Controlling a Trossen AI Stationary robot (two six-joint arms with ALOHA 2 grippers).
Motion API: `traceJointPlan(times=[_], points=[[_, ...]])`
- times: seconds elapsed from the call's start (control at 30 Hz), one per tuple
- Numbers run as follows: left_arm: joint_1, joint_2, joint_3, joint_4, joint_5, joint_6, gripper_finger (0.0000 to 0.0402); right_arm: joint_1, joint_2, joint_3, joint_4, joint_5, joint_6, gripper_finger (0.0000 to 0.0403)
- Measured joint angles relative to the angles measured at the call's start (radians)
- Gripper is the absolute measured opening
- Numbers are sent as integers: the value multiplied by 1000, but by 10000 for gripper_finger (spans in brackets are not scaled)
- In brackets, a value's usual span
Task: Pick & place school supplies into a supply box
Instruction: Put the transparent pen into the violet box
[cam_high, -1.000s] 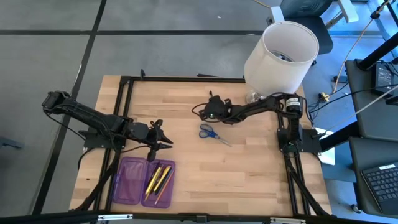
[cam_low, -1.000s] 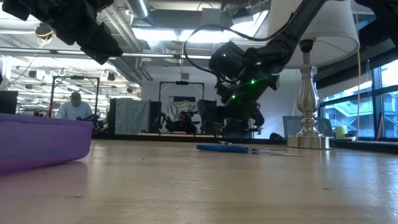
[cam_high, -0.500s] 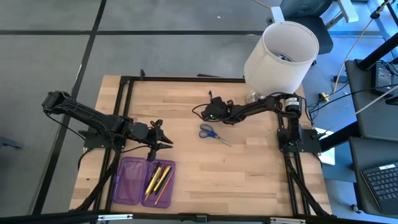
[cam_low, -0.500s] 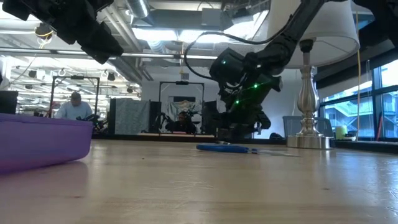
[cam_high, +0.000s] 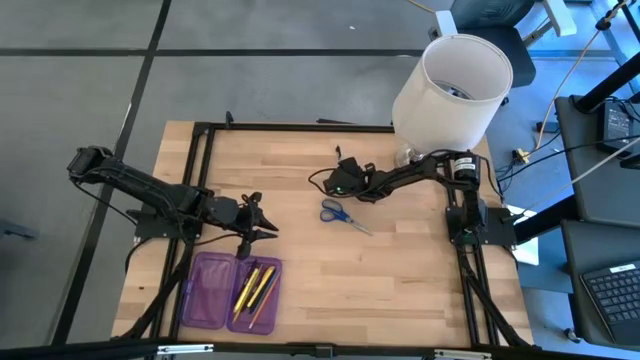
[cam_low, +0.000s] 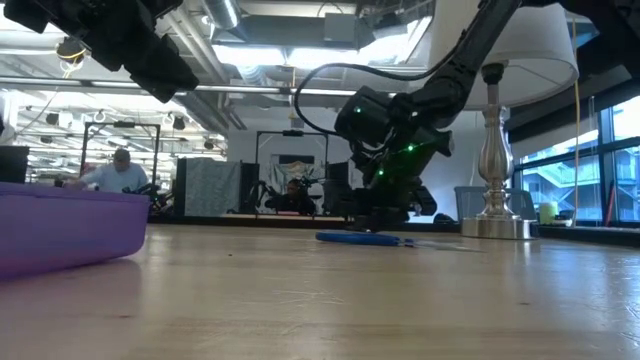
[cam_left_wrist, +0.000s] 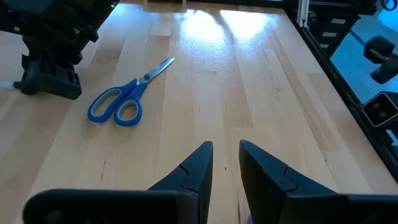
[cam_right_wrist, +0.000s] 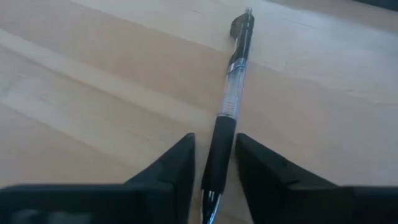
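Note:
A black pen with a clear barrel (cam_right_wrist: 231, 93) lies flat on the table. My right gripper (cam_right_wrist: 214, 146) is low over it at mid-table (cam_high: 337, 184), open, with one finger on each side of the pen's black grip. Blue-handled scissors (cam_high: 340, 213) lie flat just near-side of that gripper, also seen from the left wrist (cam_left_wrist: 124, 102). The purple case (cam_high: 212, 290) lies open at the near left, with yellow and orange pens (cam_high: 255, 288) in its right half. My left gripper (cam_high: 265, 222) hovers open just beyond the case and holds nothing (cam_left_wrist: 225, 152). My right gripper's fingers (cam_right_wrist: 180, 158) come slanting down along the pen and stand on either side of its black grip section (cam_right_wrist: 219, 140) near the tip. The pen lies on the wood. I cannot tell whether the fingers touch it.
A white lampshade (cam_high: 452, 90) on a metal stand (cam_low: 490, 200) rises at the far right corner, close to the right arm's base. Black frame rails run along the table's edges. Bare wood lies between the scissors and the near right edge. People sit in the room beyond.
My right gripper has come down toward the table top just beyond the scissors and shifted slightly toward the near-right. The left arm, the scissors and the case have kept still.

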Motion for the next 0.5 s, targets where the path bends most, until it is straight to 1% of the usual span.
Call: traceJointPlan(times=[0.17,0.23,0.33,0.5], points=[[0,0,0,0,-2,0,72,-2,-2,2,-42,-15,-5,57],[0,0,0,0,-3,0,71,-2,-2,2,-51,-19,-18,38],[0,0,0,0,2,-2,71,1,-4,2,-55,-24,-52,38],[-2,0,0,1,8,-2,74,24,-20,-1,-70,-32,-58,38]])
